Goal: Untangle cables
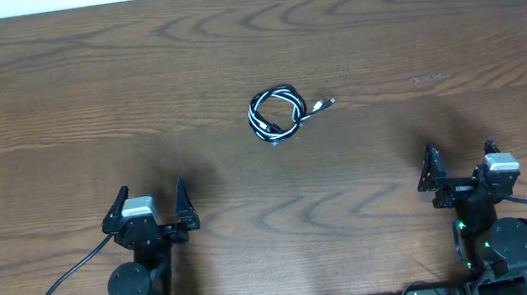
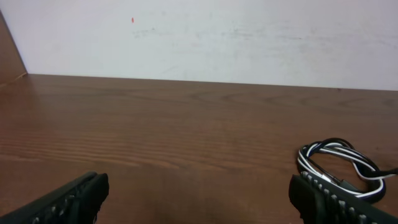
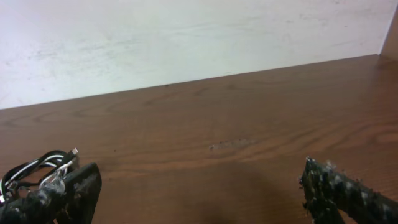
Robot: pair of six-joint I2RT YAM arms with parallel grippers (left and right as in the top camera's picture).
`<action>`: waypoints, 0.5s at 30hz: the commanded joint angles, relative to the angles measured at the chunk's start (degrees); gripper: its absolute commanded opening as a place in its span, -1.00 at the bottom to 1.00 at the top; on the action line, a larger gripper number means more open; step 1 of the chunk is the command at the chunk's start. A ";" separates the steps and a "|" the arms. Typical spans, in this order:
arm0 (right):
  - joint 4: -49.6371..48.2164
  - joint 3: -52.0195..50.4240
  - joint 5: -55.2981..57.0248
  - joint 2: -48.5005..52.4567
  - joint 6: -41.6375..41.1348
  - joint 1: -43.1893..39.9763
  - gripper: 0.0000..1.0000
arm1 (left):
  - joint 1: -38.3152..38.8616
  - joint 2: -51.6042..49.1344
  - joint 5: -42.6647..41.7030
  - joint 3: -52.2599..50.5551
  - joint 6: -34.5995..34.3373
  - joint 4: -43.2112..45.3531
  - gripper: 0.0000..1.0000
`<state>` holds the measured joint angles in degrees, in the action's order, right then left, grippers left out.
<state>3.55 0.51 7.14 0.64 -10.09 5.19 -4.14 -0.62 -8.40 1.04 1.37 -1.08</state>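
Observation:
The cables point(image 1: 276, 114) lie as one small coiled tangle of black and white cords near the middle of the wooden table, with a small plug end point(image 1: 328, 104) sticking out to the right. The tangle also shows at the lower right of the left wrist view point(image 2: 339, 165) and at the lower left of the right wrist view point(image 3: 37, 170). My left gripper point(image 1: 153, 205) is open and empty near the front left, well short of the tangle. My right gripper point(image 1: 462, 165) is open and empty near the front right.
The wooden table point(image 1: 85, 89) ends at a white wall point(image 2: 217, 37) at the far side. Thin black cables trail from the grippers.

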 commanded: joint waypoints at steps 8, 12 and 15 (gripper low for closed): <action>0.07 -0.20 -4.92 -0.26 -0.57 0.48 0.98 | -0.28 0.28 0.07 -0.79 0.31 -2.27 0.96; -0.42 -0.17 -5.25 -0.26 -0.57 0.48 0.99 | -0.28 -0.13 -0.13 0.44 0.28 -2.75 0.96; -0.13 -0.07 -5.88 -0.26 -0.57 0.48 0.98 | -0.28 -1.84 -0.13 2.47 0.31 -2.75 0.96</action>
<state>3.38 0.51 2.61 0.64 -10.11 5.19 -4.14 -0.97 -8.40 1.69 1.34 -2.15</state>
